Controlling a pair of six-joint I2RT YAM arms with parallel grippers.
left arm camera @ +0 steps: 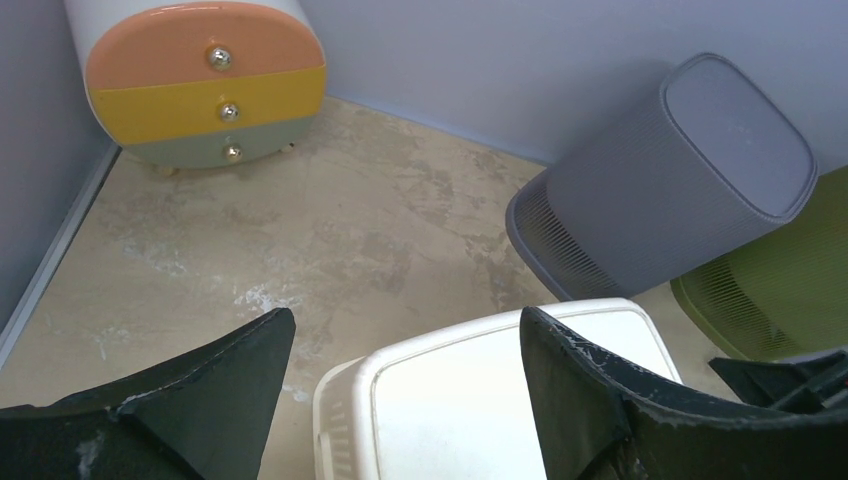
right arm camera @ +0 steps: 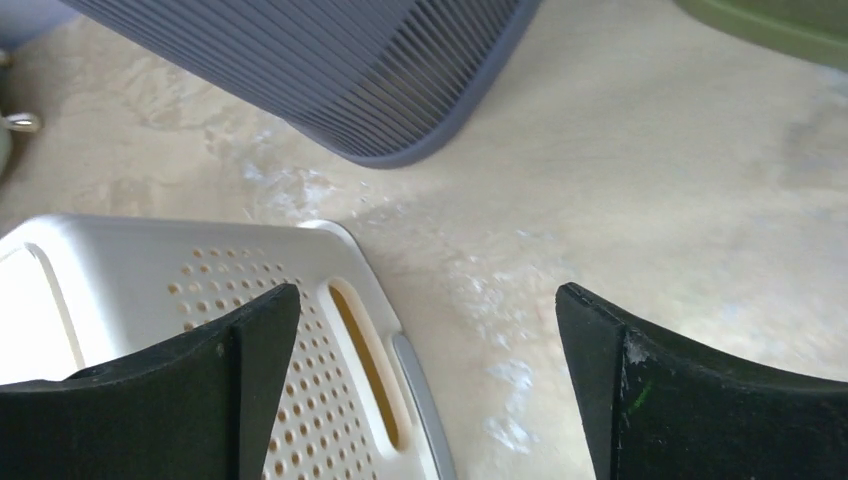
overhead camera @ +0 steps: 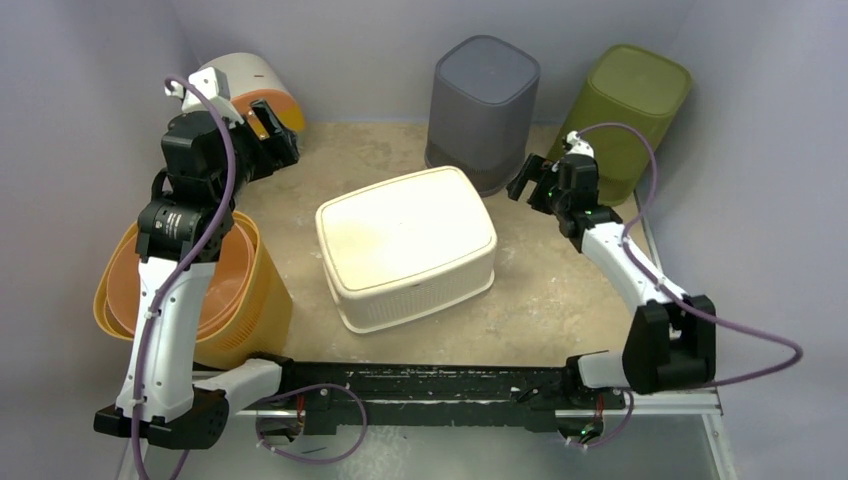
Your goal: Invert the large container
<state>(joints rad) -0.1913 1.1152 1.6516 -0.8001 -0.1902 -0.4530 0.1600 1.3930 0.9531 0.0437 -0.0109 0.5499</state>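
The large white container (overhead camera: 405, 240) stands bottom up in the middle of the table, its flat base facing up and its rim on the surface. It also shows in the left wrist view (left arm camera: 480, 400) and in the right wrist view (right arm camera: 150, 270), where its perforated end wall and handle slot show. My left gripper (overhead camera: 272, 130) is open and empty, raised above the table behind the container's left corner (left arm camera: 405, 315). My right gripper (overhead camera: 525, 180) is open and empty, just off the container's right end, not touching it (right arm camera: 428, 290).
A grey ribbed bin (overhead camera: 483, 100) and a green bin (overhead camera: 630, 110) stand upside down at the back. A small drawer unit (overhead camera: 245, 85) sits at the back left. Stacked orange bins (overhead camera: 215, 285) lie at the left. Walls enclose the table.
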